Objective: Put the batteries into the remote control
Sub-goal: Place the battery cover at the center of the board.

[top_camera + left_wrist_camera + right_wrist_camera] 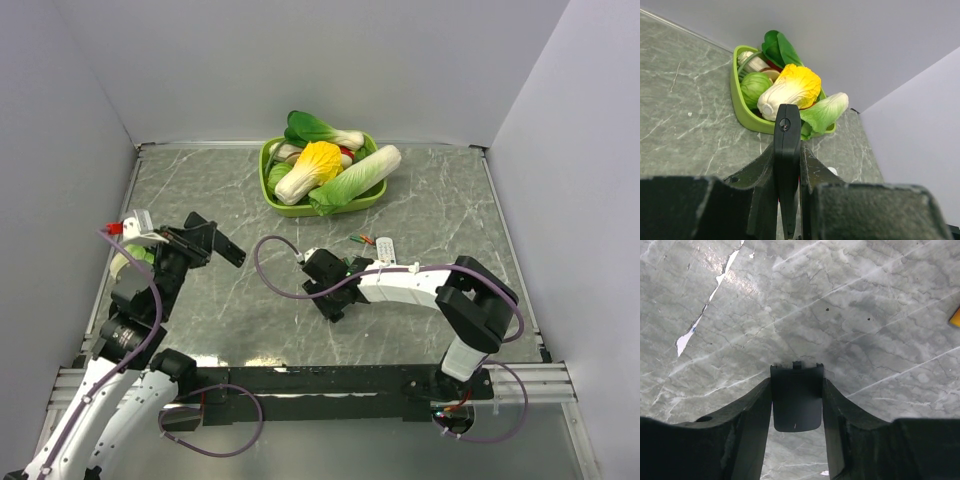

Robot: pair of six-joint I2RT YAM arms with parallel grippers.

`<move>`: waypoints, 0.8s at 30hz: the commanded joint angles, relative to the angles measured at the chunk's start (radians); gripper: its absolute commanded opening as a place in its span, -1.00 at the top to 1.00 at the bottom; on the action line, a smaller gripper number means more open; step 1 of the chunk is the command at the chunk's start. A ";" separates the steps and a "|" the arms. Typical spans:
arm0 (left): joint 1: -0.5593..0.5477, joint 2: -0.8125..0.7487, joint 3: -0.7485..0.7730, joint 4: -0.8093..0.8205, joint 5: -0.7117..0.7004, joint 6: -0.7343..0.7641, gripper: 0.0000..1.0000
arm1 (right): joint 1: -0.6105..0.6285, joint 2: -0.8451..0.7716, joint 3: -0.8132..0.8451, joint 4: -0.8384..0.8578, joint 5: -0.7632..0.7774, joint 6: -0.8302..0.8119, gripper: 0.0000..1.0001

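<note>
- The left gripper (787,154) is clamped narrow on the remote control (785,125). It holds the remote on edge, lifted off the table (200,190), with most of its length sticking out past the fingertips.
- In the top view the remote's long axis runs from about 10 o'clock to 4 o'clock. Its free end points toward the middle of the table.
- The right gripper (796,385) is partly closed on a small black cover (796,412), which lies flat between the fingers, so it has no free grip.
- The batteries (364,240) lie on the table just beside a white remote (386,251). They are at about 1 o'clock from the right gripper and near it.
- From the left gripper they are at about 3 o'clock and well apart, so the right arm is plainly the nearer one.
- I judge the next move depends on this: the right gripper must put the cover down before it can reach up and to its right for a battery.
- The batteries are too small to tell which way they lie.
</note>
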 commanded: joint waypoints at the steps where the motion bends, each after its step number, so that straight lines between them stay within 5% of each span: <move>1: 0.002 0.007 -0.014 0.032 0.029 -0.004 0.98 | -0.002 -0.001 0.004 0.003 0.021 0.007 -0.03; 14: 0.002 0.079 0.066 0.001 0.161 0.054 0.96 | -0.058 -0.275 -0.030 0.005 -0.039 0.023 -0.99; 24: 0.006 0.159 0.119 0.041 0.333 0.187 0.98 | -0.311 -0.395 -0.042 -0.026 -0.114 0.010 -0.99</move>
